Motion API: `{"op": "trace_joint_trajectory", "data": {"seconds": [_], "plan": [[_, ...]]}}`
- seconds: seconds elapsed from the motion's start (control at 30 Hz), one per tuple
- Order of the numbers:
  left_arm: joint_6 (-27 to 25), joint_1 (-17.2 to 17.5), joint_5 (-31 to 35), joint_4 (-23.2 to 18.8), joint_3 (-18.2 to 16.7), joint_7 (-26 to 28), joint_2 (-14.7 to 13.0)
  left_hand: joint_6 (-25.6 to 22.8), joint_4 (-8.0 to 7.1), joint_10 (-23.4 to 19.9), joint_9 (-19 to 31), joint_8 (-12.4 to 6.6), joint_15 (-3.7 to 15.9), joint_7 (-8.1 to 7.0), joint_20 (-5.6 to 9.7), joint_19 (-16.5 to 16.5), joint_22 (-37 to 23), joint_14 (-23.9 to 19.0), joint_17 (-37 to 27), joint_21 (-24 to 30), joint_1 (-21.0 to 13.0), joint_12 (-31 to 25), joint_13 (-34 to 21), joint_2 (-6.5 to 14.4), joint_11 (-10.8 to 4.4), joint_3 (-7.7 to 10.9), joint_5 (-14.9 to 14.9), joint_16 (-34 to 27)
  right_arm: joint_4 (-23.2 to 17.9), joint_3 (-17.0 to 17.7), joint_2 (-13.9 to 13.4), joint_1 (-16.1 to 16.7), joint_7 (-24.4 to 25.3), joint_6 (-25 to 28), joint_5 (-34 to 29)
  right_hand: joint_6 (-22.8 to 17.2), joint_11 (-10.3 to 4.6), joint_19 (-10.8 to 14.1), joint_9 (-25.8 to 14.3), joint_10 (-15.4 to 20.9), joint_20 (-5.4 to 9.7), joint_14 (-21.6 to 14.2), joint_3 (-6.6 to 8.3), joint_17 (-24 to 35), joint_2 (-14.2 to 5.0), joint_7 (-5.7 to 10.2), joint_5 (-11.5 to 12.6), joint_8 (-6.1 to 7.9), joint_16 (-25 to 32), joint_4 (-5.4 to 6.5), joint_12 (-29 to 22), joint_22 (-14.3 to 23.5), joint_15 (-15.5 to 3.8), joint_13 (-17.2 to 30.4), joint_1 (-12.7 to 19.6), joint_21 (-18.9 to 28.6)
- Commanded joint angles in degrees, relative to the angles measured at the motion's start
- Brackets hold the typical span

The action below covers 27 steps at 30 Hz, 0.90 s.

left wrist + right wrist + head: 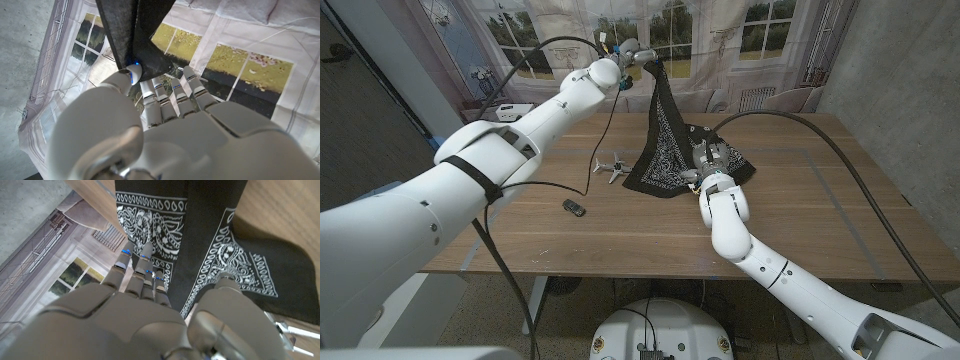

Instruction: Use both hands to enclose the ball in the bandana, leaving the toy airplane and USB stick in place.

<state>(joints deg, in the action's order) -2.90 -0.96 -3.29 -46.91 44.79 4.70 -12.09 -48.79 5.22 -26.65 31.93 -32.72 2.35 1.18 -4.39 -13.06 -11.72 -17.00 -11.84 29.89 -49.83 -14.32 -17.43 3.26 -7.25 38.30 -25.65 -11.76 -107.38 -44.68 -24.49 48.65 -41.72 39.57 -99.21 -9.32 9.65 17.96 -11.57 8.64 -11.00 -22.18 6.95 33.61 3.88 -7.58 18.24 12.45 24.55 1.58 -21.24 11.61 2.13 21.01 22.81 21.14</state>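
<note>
The black paisley bandana [660,150] hangs in a tall fold from my left hand [632,55], which is raised above the table's far side. In the left wrist view that left hand [165,125] pinches the bandana [135,30] between thumb and fingers. The cloth's lower part lies spread on the table. My right hand [710,162] is on it there. In the right wrist view the right hand [150,310] has its fingers [142,262] and thumb on the bandana [200,235], either side of a dark fold; whether it grips is unclear. The ball is hidden. The toy airplane [612,167] and USB stick [574,207] lie left of the cloth.
The wooden table [800,220] has bare room on its right half and along its front edge. A curtain printed with windows hangs behind the table. Black cables run over the left arm and across the table's right side.
</note>
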Motion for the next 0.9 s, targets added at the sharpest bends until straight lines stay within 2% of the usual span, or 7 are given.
{"op": "trace_joint_trajectory", "data": {"seconds": [0.03, 0.3, 0.5, 0.57, 0.73, 0.83, 0.9], "plan": [[2.52, 0.43, -1.7, 1.01, -1.2, -0.78, -0.5, -0.41, 0.03, -0.12, 0.1, -17.58, 2.0, 0.3, -0.05, 0.2, -0.13, 0.21, -0.21, 0.34, 0.1, 0.04, -0.27, 0.49, 0.0, 0.46, -0.25, 0.23, 6.83, -2.36, 3.43, -4.54, -15.26, -3.26, -9.36, 1.02, 0.49, -1.15, -0.17, -1.61, -0.24, 1.73, -0.24, 0.34, -0.32, -1.62, 0.35, -0.6, -0.27, -0.01, 0.56, 0.21, 0.73, 0.29, 0.19, -0.58], [3.24, 0.07, -1.88, 1.93, -1.15, -1.55, -0.62, -0.46, 0.07, -0.13, 0.03, -17.77, 1.99, 0.28, -0.09, 0.31, -0.12, 0.26, -0.22, 0.43, 0.25, 0.06, -0.3, 0.51, -0.01, 0.55, -0.28, 0.25, 10.53, -2.04, 5.33, -4.1, -9.46, 0.52, -9.96, -6.85, -0.67, 2.45, -0.58, 7.86, 1.34, -5.23, -0.1, 3.27, -2.91, -0.68, 0.98, 1.01, 6.27, -2.0, -3.75, 0.28, -2.82, 1.78, 4.47, 0.19], [3.53, -0.48, -1.72, 3.03, -0.78, -2.14, -0.43, -0.19, 0.08, 0.13, 0.14, -17.9, 1.9, 0.07, -0.03, 0.41, -0.11, 0.34, -0.23, 0.5, 0.39, 0.19, -0.33, 0.52, 0.05, 0.61, -0.3, 0.28, 8.87, -0.65, 5.55, -1.04, 5.06, 5.92, -4.7, -24.17, -6.43, 11.91, -2.96, 21.84, 5.18, -17.15, 3.97, 11.44, -12.45, 4.36, -0.27, 6.15, 20.0, -8.1, -13.87, 1.55, -9.93, 7.44, 17.03, 4.86], [3.29, -0.58, -1.44, 3.02, -0.58, -1.96, -0.46, -0.29, 0.1, 0.17, 0.01, -17.91, 1.87, 0.05, -0.12, 0.45, -0.11, 0.45, -0.23, 0.52, 0.42, 0.22, -0.34, 0.51, 0.04, 0.63, -0.31, 0.32, 7.9, -0.02, 5.23, -0.11, 9.84, 7.11, -2.44, -26.94, -6.7, 13.03, -3.36, 23.67, 5.48, -18.63, 4.79, 11.48, -14.29, 5.02, -0.96, 7.02, 21.25, -8.21, -15.5, 1.87, -10.6, 8.33, 18.35, 5.83], [2.82, -0.51, -1.13, 2.51, -0.43, -1.71, -0.72, -0.23, 0.13, 0.16, -0.14, -17.93, 1.84, 0.06, -0.15, 0.54, -0.1, 0.51, -0.23, 0.56, 0.51, 0.23, -0.36, 0.53, 0.1, 0.69, -0.32, 0.33, 6.04, 1.4, 5.11, 1.08, 14.25, 9.72, -0.32, -26.64, -7.2, 12.21, -3.22, 24.07, 6.49, -18.68, 7.46, 10.23, -16.79, 6.13, -1.88, 6.01, 20.64, -4.22, -15.68, 1.92, -10.86, 8.0, 17.4, 6.13], [3.02, -0.54, -1.16, 2.63, -0.42, -1.95, -0.79, -0.24, 0.14, 0.17, -0.17, -18.0, 1.85, 0.16, -0.18, 0.62, -0.09, 0.49, -0.24, 0.59, 0.56, 0.24, -0.38, 0.54, 0.15, 0.72, -0.32, 0.32, 5.92, 1.94, 5.11, 1.96, 20.32, 11.51, 1.48, -31.13, -7.87, 11.49, -2.84, 27.75, 7.96, -20.94, 17.49, 10.23, -17.01, 7.32, -3.05, 5.87, 20.86, 2.58, -16.17, 2.52, -11.66, 6.46, 18.68, 7.67], [3.07, -0.55, -1.18, 2.73, -0.42, -1.96, -0.75, -0.25, 0.15, 0.16, -0.22, -18.0, 1.88, 0.19, -0.18, 0.63, -0.09, 0.51, -0.24, 0.6, 0.58, 0.24, -0.38, 0.55, 0.13, 0.74, -0.33, 0.32, 5.97, 2.13, 5.16, 2.26, 23.48, 12.48, 2.46, -33.83, -8.3, 11.72, -2.78, 29.86, 8.71, -21.8, 20.61, 11.01, -16.83, 8.1, -3.78, 6.3, 21.38, 4.38, -16.74, 2.71, -12.2, 5.95, 19.26, 8.56]]}}
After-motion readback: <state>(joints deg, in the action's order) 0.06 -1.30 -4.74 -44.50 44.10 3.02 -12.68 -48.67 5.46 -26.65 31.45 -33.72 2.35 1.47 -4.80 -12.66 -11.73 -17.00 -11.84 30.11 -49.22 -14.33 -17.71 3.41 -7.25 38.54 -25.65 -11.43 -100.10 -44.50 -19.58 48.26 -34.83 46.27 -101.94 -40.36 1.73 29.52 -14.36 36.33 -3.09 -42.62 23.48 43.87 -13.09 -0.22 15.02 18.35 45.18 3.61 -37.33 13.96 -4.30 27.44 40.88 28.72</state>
